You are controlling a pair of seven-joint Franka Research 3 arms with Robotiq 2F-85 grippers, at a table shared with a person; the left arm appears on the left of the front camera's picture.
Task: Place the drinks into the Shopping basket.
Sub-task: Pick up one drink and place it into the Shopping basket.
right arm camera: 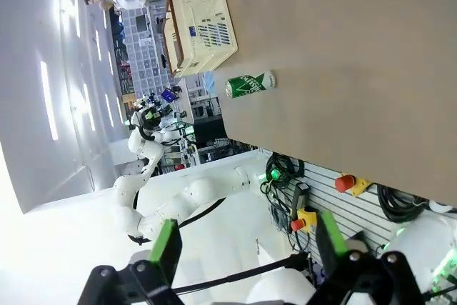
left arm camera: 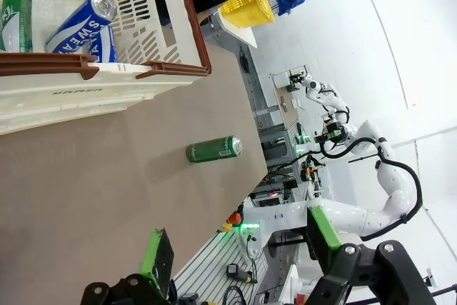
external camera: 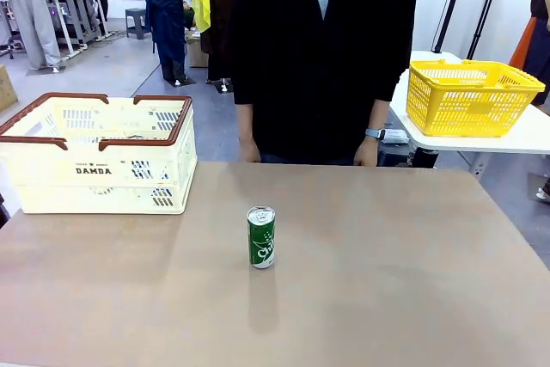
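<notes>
One green can (external camera: 261, 236) stands upright mid-bench, long axis vertical, at 4 o'clock from the Shopping basket (external camera: 96, 156). Both the left gripper (left arm camera: 239, 262) and right gripper (right arm camera: 246, 248) hold their fingers spread and empty, well apart from it; neither is evidently nearer.

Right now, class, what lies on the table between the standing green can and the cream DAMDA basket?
Nothing: in the front view only bare brown table separates the green can from the DAMDA basket.
</notes>
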